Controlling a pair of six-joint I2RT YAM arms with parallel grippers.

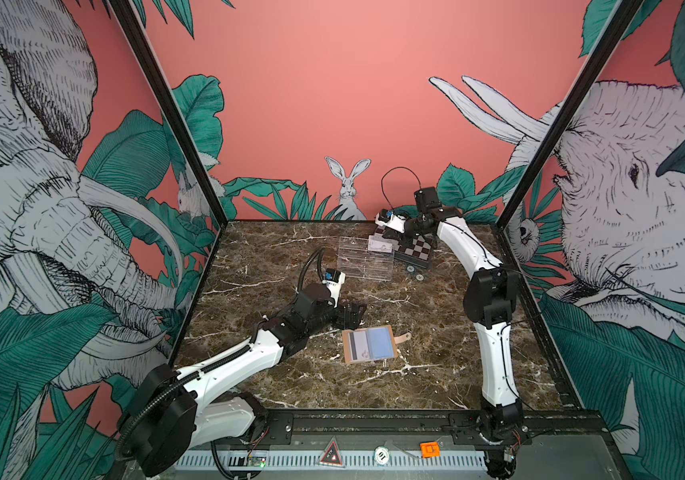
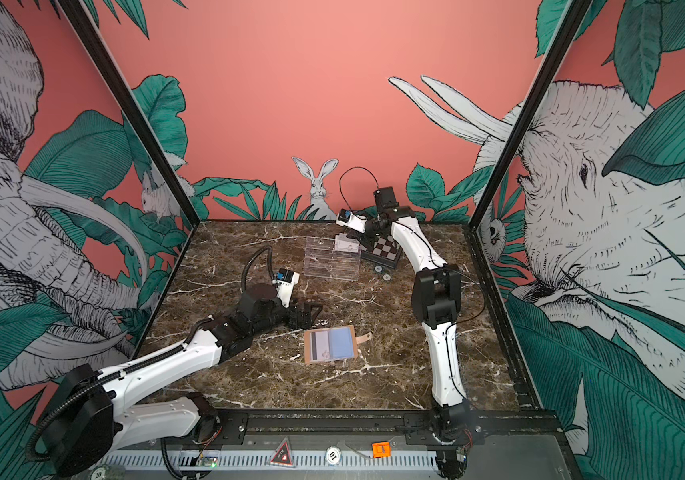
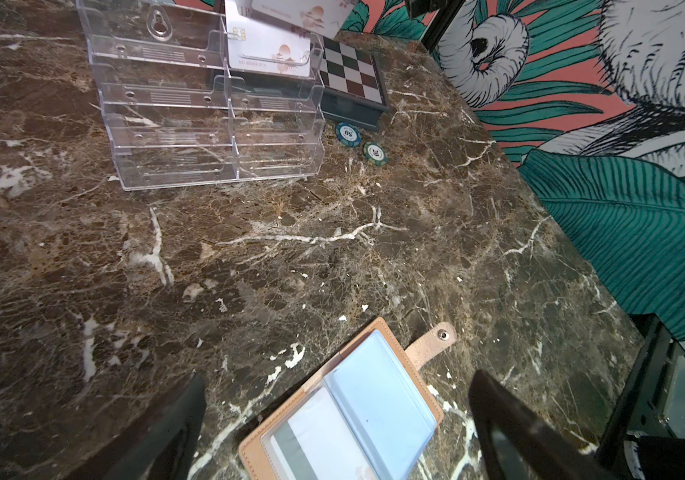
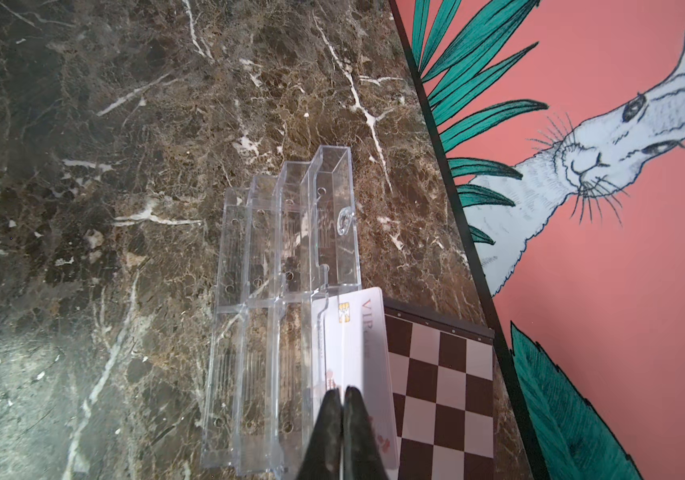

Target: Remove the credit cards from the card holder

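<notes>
The tan card holder (image 1: 390, 337) (image 2: 352, 336) (image 3: 428, 399) lies open on the marble, its snap strap pointing right. One of the credit cards (image 1: 358, 345) (image 3: 315, 432), showing a dark stripe, sits in its left sleeve; the right sleeve is pale blue. My left gripper (image 1: 353, 316) (image 2: 311, 311) (image 3: 338, 380) hovers open just behind the holder, touching nothing. My right gripper (image 1: 388, 236) (image 4: 342, 392) is shut on a white card (image 3: 303, 10) (image 4: 367, 345) at the clear tray's back right compartment. Another white card (image 3: 268, 50) stands in that compartment.
The clear acrylic tray (image 1: 363, 266) (image 2: 328, 264) (image 3: 166, 124) (image 4: 282, 249) stands at the back centre. A checkered box (image 1: 417, 249) (image 3: 349, 79) (image 4: 440, 374) lies right behind it, under the right arm. Two poker chips (image 3: 348, 134) (image 1: 414, 272) lie in front of the box.
</notes>
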